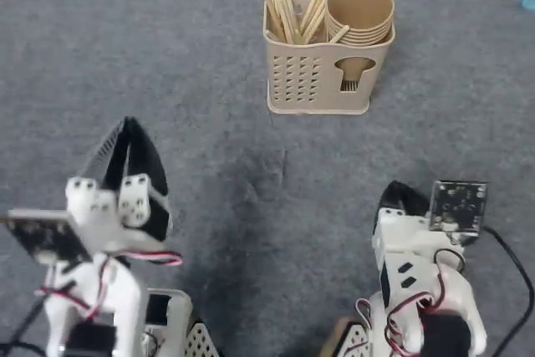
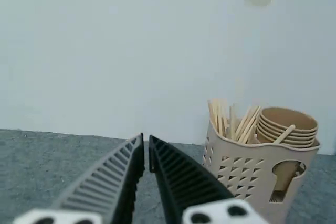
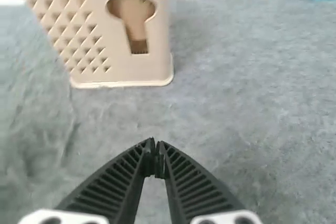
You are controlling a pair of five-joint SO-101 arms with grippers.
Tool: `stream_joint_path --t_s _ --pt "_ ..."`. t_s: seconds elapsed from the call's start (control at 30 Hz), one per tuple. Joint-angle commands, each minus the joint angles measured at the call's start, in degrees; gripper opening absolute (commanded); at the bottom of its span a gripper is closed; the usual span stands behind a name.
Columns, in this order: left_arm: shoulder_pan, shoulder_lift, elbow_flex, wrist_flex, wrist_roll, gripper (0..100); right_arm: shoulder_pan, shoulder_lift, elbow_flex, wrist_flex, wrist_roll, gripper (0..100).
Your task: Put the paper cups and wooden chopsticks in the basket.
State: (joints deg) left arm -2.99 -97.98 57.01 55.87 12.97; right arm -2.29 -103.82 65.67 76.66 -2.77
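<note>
Grey matting (image 1: pixel 251 173) is covering the table, with a white wall (image 2: pixel 131 51) rising behind it. The left gripper (image 2: pixel 146 140) is holding its two ribbed black fingers (image 2: pixel 115 177) pressed together, only a hairline gap showing at the tips, and is grasping nothing. In the high view, this left gripper (image 1: pixel 127 123) is pointing away from its base, well apart from the basket. The right gripper (image 3: pixel 156 142) is likewise keeping its fingers (image 3: pixel 118 182) clenched tip to tip on nothing, and is hovering low over bare matting, facing the basket (image 3: pixel 105 51) from a distance. In the high view, the right gripper (image 1: pixel 399 187) is sitting close to its own base.

The beige perforated basket (image 1: pixel 318 81) is standing upright at the far edge of the matting, near the wall. A nested stack of paper cups (image 1: pixel 359 6) is sitting in its right compartment, behind a keyhole-shaped cutout (image 1: pixel 353 68). The wooden chopsticks (image 1: pixel 292 10) are standing on end in the left compartment, leaning at mixed angles, a few resting against the cups.
</note>
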Motion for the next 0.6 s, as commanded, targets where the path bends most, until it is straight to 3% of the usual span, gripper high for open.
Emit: stream_joint_path --t_s 0.0,0.23,0.37,0.57 --pt "-3.96 -6.42 9.63 0.35 -4.31 1 0.31 -0.22 0.35 -1.27 4.57 0.8" --pt "-8.0 -6.86 26.95 -9.23 -4.75 1 1.19 -0.22 15.74 -7.34 9.85 0.8" --pt "-8.09 -6.59 39.52 -20.31 -7.3 1 0.75 -0.22 21.63 -7.08 9.93 0.8" --pt "-10.11 -6.24 39.52 -15.21 -8.26 1 0.75 -0.22 26.99 -6.99 9.67 0.8"
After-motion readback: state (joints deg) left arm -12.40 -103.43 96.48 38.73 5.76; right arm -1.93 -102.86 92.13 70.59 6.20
